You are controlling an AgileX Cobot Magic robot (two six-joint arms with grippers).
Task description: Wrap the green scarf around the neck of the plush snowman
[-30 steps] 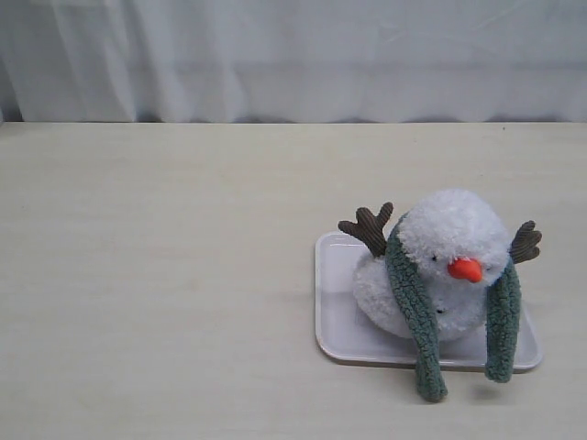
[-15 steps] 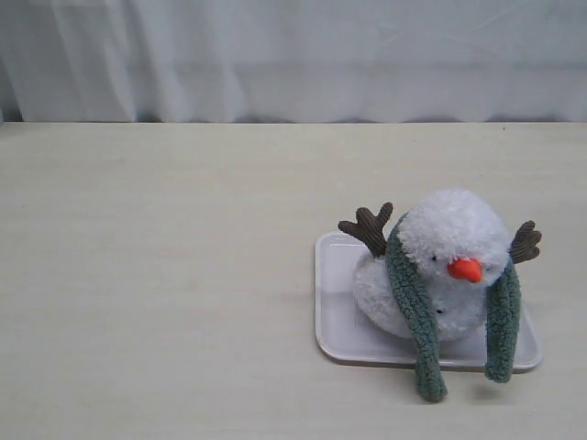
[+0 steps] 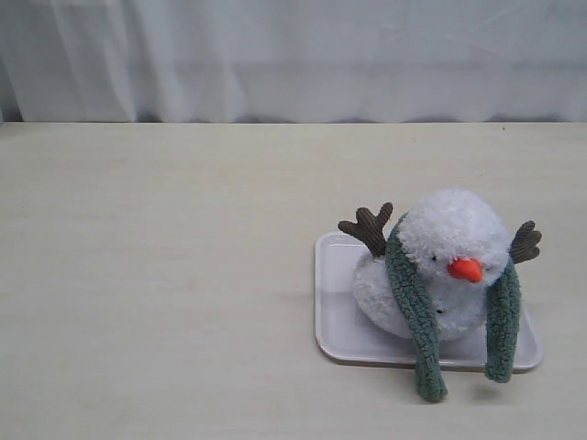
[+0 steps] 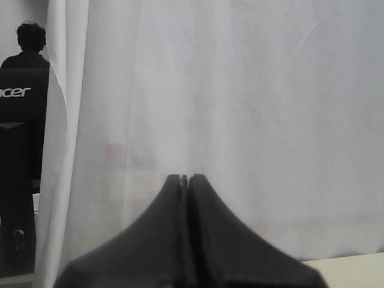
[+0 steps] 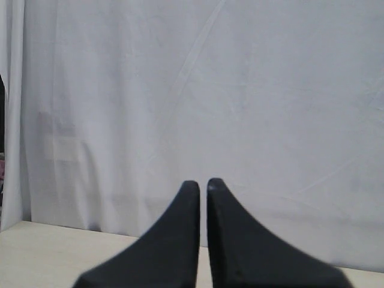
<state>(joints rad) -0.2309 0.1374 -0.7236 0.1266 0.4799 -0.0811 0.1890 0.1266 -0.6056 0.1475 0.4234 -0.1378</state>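
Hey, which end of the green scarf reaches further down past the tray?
The scarf end on the left of the exterior view, slanting across the snowman; its tip lies further beyond the tray rim than the other end.

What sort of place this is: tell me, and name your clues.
Probably a robot test lab: a pale table screened by a white curtain, with a monitor and a person behind it.

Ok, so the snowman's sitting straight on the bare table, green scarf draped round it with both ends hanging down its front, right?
Not quite. The exterior view shows the plush snowman sitting on a white tray, not straight on the table. The green scarf is draped round it with both ends hanging down its front.
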